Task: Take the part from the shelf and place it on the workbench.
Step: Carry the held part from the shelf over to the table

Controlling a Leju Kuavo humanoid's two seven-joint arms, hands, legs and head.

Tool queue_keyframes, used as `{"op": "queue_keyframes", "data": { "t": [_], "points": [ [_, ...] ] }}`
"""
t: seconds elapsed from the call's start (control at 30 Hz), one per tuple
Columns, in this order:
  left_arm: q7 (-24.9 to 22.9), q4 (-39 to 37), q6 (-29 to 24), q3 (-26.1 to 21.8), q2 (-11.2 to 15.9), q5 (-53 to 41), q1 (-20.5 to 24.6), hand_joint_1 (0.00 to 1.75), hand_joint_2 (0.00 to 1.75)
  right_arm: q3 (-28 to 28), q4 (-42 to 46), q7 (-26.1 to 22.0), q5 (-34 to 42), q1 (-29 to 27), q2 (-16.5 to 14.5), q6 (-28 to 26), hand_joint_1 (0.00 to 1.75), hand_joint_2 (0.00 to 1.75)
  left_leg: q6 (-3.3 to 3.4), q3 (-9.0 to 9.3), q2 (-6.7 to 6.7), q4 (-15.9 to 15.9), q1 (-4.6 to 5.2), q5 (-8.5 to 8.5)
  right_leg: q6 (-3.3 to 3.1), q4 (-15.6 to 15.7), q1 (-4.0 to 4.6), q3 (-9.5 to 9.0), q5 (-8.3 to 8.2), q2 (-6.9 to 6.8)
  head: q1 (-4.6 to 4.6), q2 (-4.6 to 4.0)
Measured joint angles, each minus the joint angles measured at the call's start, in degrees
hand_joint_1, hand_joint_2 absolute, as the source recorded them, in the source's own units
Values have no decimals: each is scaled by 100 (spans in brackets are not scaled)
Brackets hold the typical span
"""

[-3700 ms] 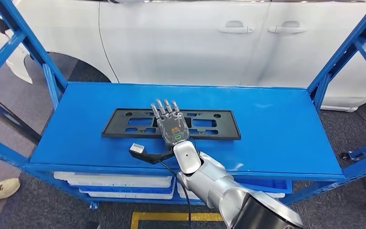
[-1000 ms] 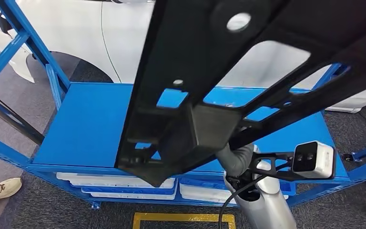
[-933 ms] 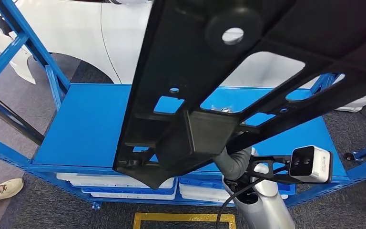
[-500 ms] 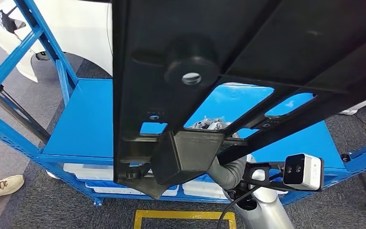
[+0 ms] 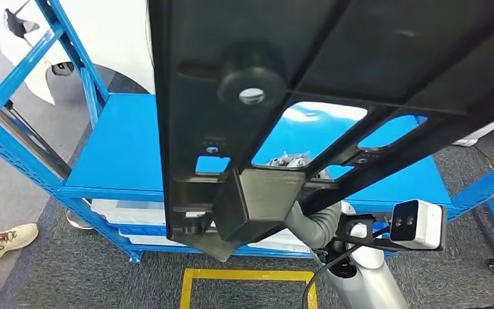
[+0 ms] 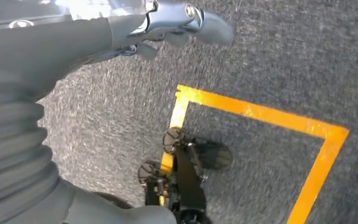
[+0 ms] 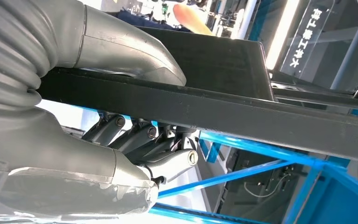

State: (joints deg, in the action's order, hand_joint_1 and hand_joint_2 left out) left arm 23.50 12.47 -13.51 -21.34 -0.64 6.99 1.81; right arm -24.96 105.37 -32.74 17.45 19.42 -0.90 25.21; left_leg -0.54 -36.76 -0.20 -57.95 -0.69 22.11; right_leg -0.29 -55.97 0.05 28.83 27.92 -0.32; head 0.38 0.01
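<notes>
The right hand point(image 7: 135, 154) clamps the flat black perforated plastic part point(image 5: 309, 84) (thumb above, fingers below), lifted above the blue metal shelf point(image 5: 122, 154). The left hand point(image 6: 168, 23) hangs over carpet, fingers seemingly loosely curled, holding nothing.

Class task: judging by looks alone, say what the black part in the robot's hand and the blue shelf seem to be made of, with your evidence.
Black part: probably moulded plastic, matte, judging by its thin ribs, raised boss and cut-out windows. The right hand grips its edge.
Blue shelf: likely painted steel, smooth and slightly glossy, with perforated uprights.
</notes>
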Motion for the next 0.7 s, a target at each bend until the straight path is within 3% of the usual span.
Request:
{"op": "queue_keyframes", "data": {
  "t": [0.07, 0.13, 0.17, 0.2, 0.23, 0.27, 0.3, 0.37, 0.4, 0.47, 0.5, 0.53, 0.57, 0.63, 0.67, 0.7],
  "points": [
    [19, -1, 31, -1, 1, -1, -4, 0, 175, 1, 1, 16, 2, 8, 2, -18, 175, 175, -45, -129, -1, -342, -1, 411, -65, 67, -34, 112, -159, -25, -19, -1],
    [31, -1, 51, -2, 2, -2, -4, 0, 175, 0, 2, 26, 4, 12, 2, -39, 175, 175, -91, -306, -1, -1077, -7, 972, -90, 61, -26, 267, -284, -34, -35, -1],
    [36, -1, 56, -3, 2, -2, -4, 0, 175, 0, 1, 33, 5, 12, 2, -48, 175, 175, -111, -352, -1, -1406, -9, 1095, -87, 49, -24, 350, -341, -37, -36, -1],
    [40, -1, 59, -3, 3, -2, -4, 0, 175, 0, 1, 43, 5, 12, 2, -53, 175, 175, -127, -332, 0, -1598, -10, 1088, -79, 32, -25, 437, -398, -41, -37, -1],
    [43, -1, 62, -3, 3, -2, -3, 0, 175, 0, 1, 55, 6, 12, 2, -58, 175, 175, -136, -221, 0, -1594, -15, 971, -66, 8, -28, 524, -450, -43, -37, -1],
    [45, -1, 65, -4, 3, -2, -1, 0, 175, 0, 1, 69, 6, 14, 1, -62, 175, 175, -142, -13, 1, -1393, -22, 813, -49, -25, -32, 611, -496, -43, -37, -1],
    [45, -1, 69, -4, 4, -2, 6, 0, 175, 0, 4, 84, 7, 17, 0, -66, 175, 175, -145, 279, 0, -1025, -32, 719, -27, -70, -34, 691, -534, -42, -38, -1],
    [43, -1, 74, -6, 8, -2, 28, 0, 175, -1, 19, 112, 8, 31, -2, -70, 175, 175, -109, 802, -12, -252, -23, 762, 34, -168, -23, 817, -598, -42, -34, 0],
    [40, -1, 75, -7, 10, -2, 37, 0, 175, -2, 26, 125, 9, 42, -3, -74, 175, 175, -74, 929, -20, -31, -13, 830, 69, -199, -19, 852, -633, -43, -37, 0],
    [27, -2, 72, -13, 11, -1, 34, 0, 175, -10, 30, 144, 14, 58, -4, -88, 175, 175, 24, 906, -25, 35, 2, 826, 140, -206, -20, 879, -712, -42, -36, 0],
    [16, -4, 68, -19, 10, -1, 33, 0, 175, -16, 27, 147, 22, 63, -4, -102, 175, 175, 70, 871, -14, 37, -1, 779, 173, -231, -32, 906, -683, -35, -41, -1],
    [7, -5, 63, -25, 9, 1, 32, 0, 175, -22, 25, 149, 32, 64, -3, -116, 175, 175, 119, 819, -1, 42, -5, 719, 203, -320, -41, 954, -553, -29, -33, -1],
    [1, -7, 54, -32, 8, 2, 32, 0, 175, -26, 21, 146, 44, 66, -3, -131, 175, 175, 161, 755, 11, 48, -10, 649, 230, -514, -52, 1027, -317, -23, -29, 0],
    [-2, -8, 39, -48, 8, 5, 35, 0, 175, -32, 8, 135, 73, 68, -1, -144, 175, 175, 207, 595, 21, 38, -3, 515, 271, -1186, -70, 1207, 283, -18, -21, 0],
    [-1, -8, 32, -59, 8, 8, 32, 0, 175, -34, -5, 127, 87, 69, 0, -143, 175, 175, 213, 508, 22, 31, 4, 449, 284, -1540, -75, 1268, 458, -17, -22, 0],
    [2, -8, 29, -70, 7, 9, 28, 0, 175, -36, -21, 118, 102, 68, 1, -140, 175, 175, 212, 415, 23, 19, 11, 386, 288, -1774, -78, 1265, 487, -17, -22, -1]
  ]
}}
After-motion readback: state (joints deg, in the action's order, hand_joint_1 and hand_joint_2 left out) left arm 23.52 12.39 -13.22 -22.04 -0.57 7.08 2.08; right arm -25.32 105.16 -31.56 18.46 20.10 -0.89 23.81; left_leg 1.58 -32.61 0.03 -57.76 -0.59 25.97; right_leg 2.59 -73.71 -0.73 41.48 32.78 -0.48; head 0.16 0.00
